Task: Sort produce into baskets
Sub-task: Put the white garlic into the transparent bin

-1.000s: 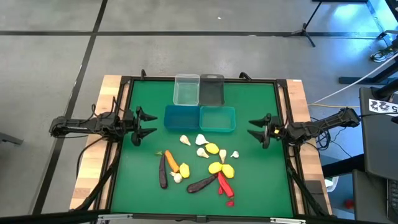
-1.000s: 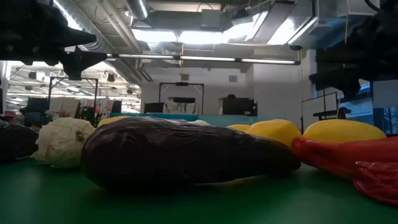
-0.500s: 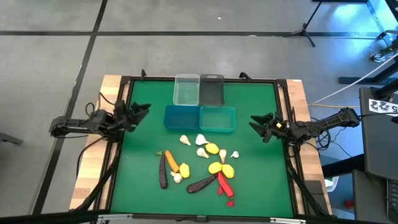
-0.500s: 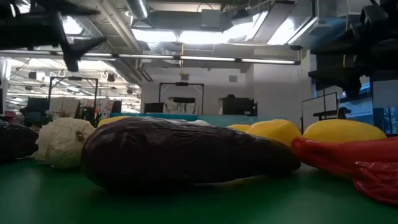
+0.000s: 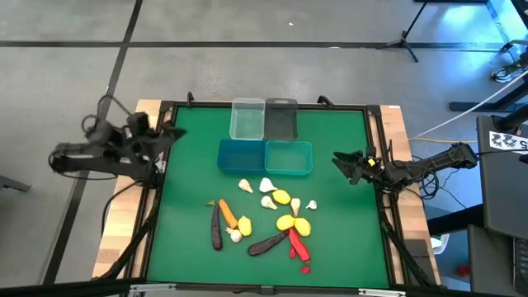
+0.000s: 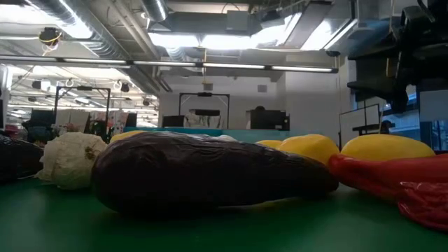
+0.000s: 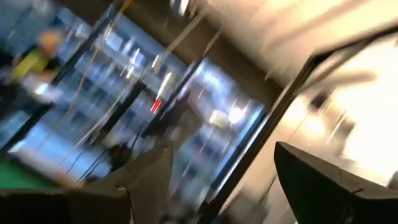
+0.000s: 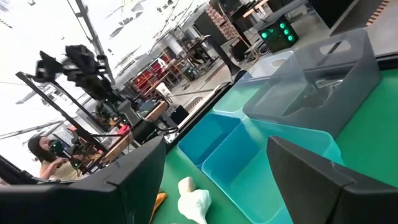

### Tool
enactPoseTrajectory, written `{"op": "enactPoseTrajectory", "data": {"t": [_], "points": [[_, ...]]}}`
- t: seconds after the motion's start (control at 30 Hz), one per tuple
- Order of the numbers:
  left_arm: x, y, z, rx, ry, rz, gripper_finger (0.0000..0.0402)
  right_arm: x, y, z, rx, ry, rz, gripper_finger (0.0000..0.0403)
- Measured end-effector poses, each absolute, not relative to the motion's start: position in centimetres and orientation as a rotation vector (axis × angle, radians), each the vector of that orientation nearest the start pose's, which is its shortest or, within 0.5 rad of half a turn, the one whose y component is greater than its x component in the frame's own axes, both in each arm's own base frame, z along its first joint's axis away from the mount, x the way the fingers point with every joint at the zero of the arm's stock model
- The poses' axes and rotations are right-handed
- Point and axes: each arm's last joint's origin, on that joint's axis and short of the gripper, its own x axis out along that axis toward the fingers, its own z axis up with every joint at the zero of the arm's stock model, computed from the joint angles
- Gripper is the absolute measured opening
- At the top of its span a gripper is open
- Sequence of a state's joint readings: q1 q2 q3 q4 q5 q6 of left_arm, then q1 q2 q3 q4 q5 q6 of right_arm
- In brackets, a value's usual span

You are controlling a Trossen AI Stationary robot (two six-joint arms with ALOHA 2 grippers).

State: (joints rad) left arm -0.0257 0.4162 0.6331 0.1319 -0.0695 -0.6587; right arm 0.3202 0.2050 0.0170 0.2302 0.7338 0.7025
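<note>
- The produce lies loose in a cluster on the near half of the green-topped bench [image 5: 181, 231]: white garlic bulbs [image 5: 267, 185], yellow lemons [image 5: 281, 197], an orange carrot [image 5: 228, 214], dark purple eggplants [image 5: 216, 226] and red chili peppers [image 5: 297, 243].
- Just behind the pile stand the four small plastic baskets: a clear one [image 5: 247, 119], a dark grey one [image 5: 281, 119] and two teal-blue ones [image 5: 242, 156].
- The right claw [image 5: 345, 165] hovers at the bench's right side with fingers spread apart and nothing between them; the produce lies inward of it, toward the near edge.
- It appears the nearer arm; the closest piece is a garlic bulb [image 5: 311, 205] at the cluster's right edge.
- The left claw [image 5: 169, 136] is raised over the bench's left edge, tilted up, fingers parted and empty.
</note>
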Motion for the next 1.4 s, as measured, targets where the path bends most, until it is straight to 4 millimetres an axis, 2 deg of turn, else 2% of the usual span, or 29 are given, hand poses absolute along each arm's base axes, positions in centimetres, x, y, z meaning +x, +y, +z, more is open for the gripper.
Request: {"op": "enactPoseTrajectory", "data": {"t": [0.1, 0.17, 0.23, 0.3, 0.37, 0.5, 0.6, 0.73, 0.87, 1.17, 1.4], "points": [[12.4, -0.2, 36.2, -0.637, -0.052, 0.015, 0.0276, 10.4, 1.4, 17.4, 0.712, -0.178, -0.384, 0.028], [13.9, -0.2, 35.5, -0.589, 0.145, 0.076, 0.0276, 10.3, 1.4, 17.4, 0.703, -0.173, -0.386, 0.028], [15.4, -0.2, 34.6, -0.565, 0.232, 0.11, 0.0276, 10.4, 1.4, 17.2, 0.678, -0.159, -0.394, 0.028], [16.6, -0.2, 34.6, -0.549, 0.2, 0.122, 0.0276, 10.4, 1.4, 17.1, 0.669, -0.15, -0.398, 0.028], [17.3, -0.2, 35.7, -0.519, 0.083, 0.098, 0.0276, 10.4, 1.4, 17.1, 0.663, -0.137, -0.392, 0.028], [17.2, 0.1, 37.9, -0.47, -0.151, 0.111, 0.0276, 10.4, 1.4, 16.9, 0.656, -0.123, -0.391, 0.028], [16.4, 0.7, 38.5, -0.381, -0.222, 0.263, 0.0276, 10.4, 1.4, 16.9, 0.656, -0.123, -0.391, 0.028], [16.0, 1.6, 38.3, -0.343, -0.227, 0.496, 0.0276, 10.4, 1.4, 16.9, 0.656, -0.123, -0.391, 0.028], [15.8, 2.3, 38.2, -0.342, -0.242, 0.616, 0.0276, 10.4, 1.4, 16.9, 0.655, -0.121, -0.392, 0.028], [15.8, 3.6, 37.2, -0.28, -0.14, 0.733, 0.0276, 10.4, 1.4, 16.9, 0.652, -0.117, -0.393, 0.028], [15.6, 4.4, 37.1, -0.31, -0.154, 0.786, 0.0276, 10.4, 1.4, 16.8, 0.647, -0.108, -0.395, 0.028]]}}
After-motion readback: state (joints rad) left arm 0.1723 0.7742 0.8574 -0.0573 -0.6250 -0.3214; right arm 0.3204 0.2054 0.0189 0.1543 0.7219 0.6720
